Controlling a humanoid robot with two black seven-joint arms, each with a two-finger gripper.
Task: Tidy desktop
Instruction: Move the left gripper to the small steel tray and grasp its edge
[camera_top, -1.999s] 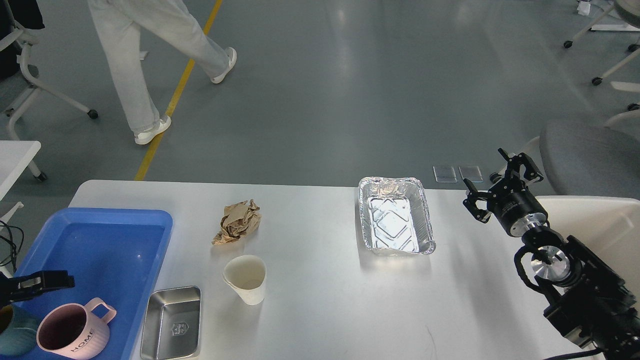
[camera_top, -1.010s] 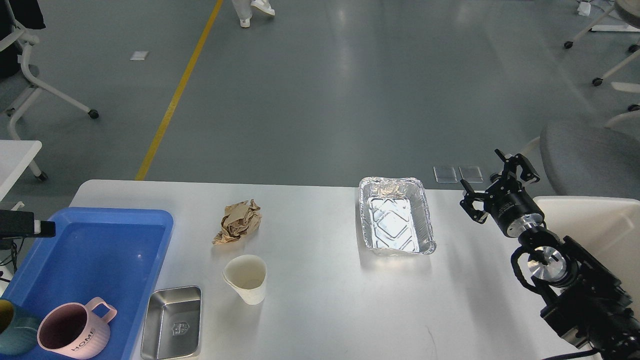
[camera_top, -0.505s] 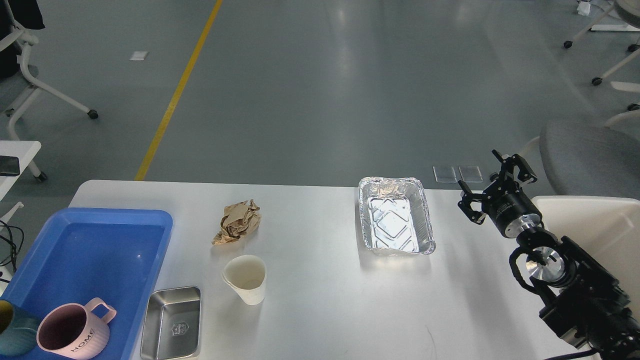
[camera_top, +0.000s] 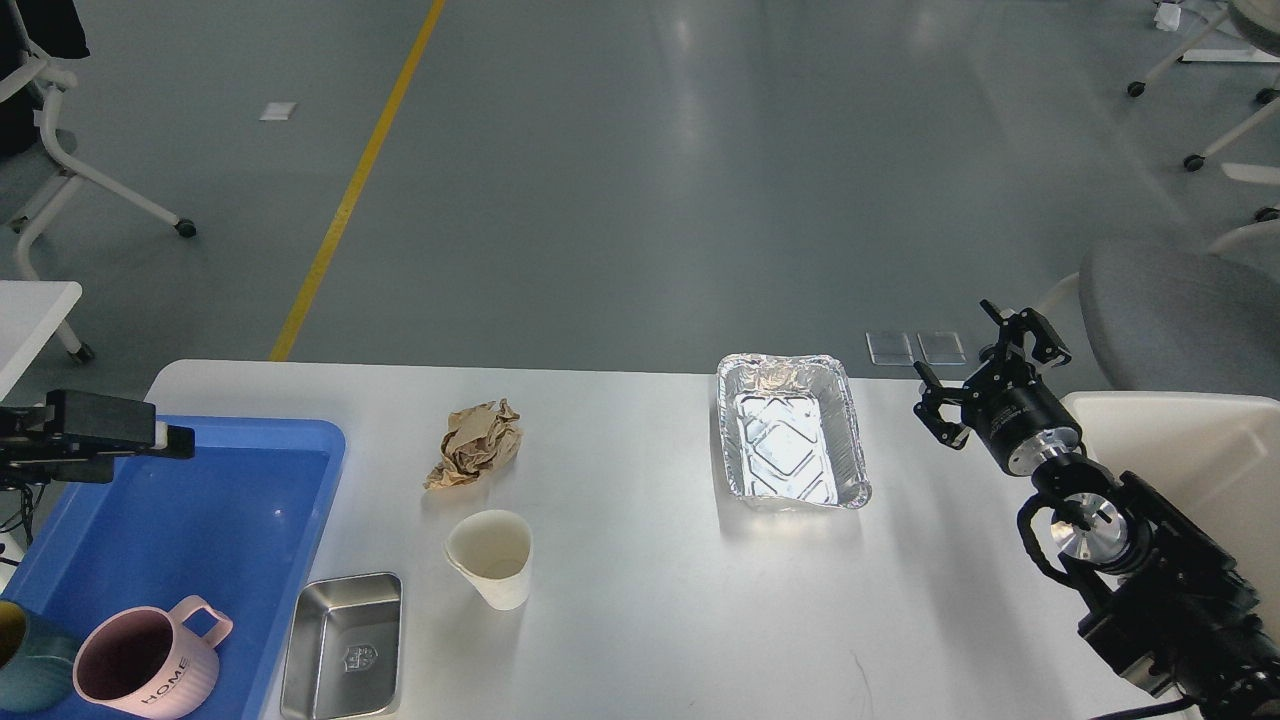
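Observation:
The white desktop (camera_top: 640, 620) carries a crumpled brown paper ball (camera_top: 475, 443), a white paper cup (camera_top: 492, 555) standing upright, an empty foil tray (camera_top: 790, 432) and a small steel tray (camera_top: 345, 645). My right gripper (camera_top: 985, 375) is open and empty, hovering just right of the foil tray near the table's far edge. My left gripper (camera_top: 110, 438) comes in at the left edge above the far left rim of the blue tray (camera_top: 300, 480). It is seen side-on, so its fingers cannot be told apart.
The blue tray holds a pink mug (camera_top: 145, 670) and a teal mug (camera_top: 25, 660) at its near end. An off-white bin (camera_top: 1200, 440) stands at the right, beside my right arm. A grey chair (camera_top: 1180, 315) stands behind it.
My left gripper rose from above the mugs, left the view, and now shows again over the blue tray's far left rim. My right gripper drifted slightly left. A walking person left the view.

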